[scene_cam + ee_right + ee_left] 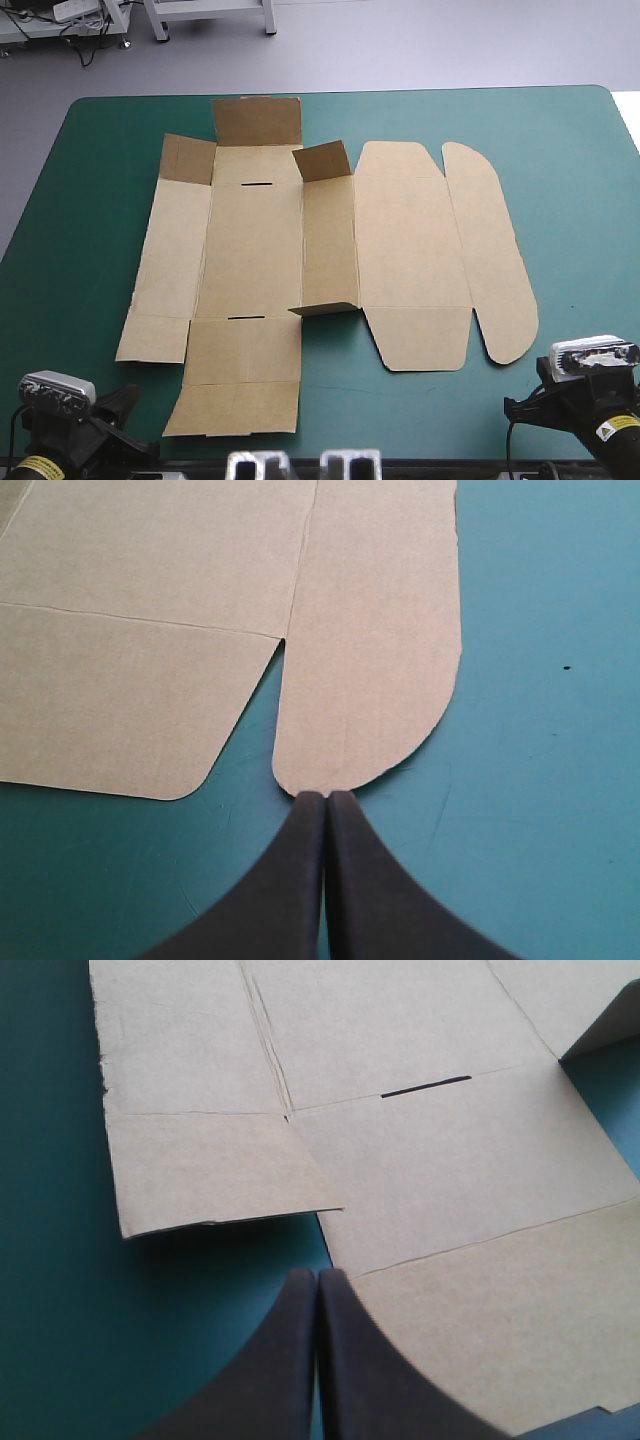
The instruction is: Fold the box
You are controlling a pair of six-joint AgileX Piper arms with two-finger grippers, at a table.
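The brown box (300, 250) lies as a cut sheet spread on the teal-green cover. Three far flaps stand raised: one at the far end (257, 120), one on the left (188, 160) and one in the middle (322, 160). A small near flap (325, 308) lifts slightly. My left gripper (128, 398) sits shut at the near left corner, its tips (317, 1275) just short of the box's near flaps (450, 1160). My right gripper (515, 405) is shut at the near right. Its tips (325, 795) hang above and short of the rounded lid flap (370, 660).
A narrow slot (425, 1085) is cut in the board ahead of my left gripper. Teal-green cover (580, 200) shows between the box's rounded flap and the table's right edge, and a narrower strip (90, 200) runs along the left.
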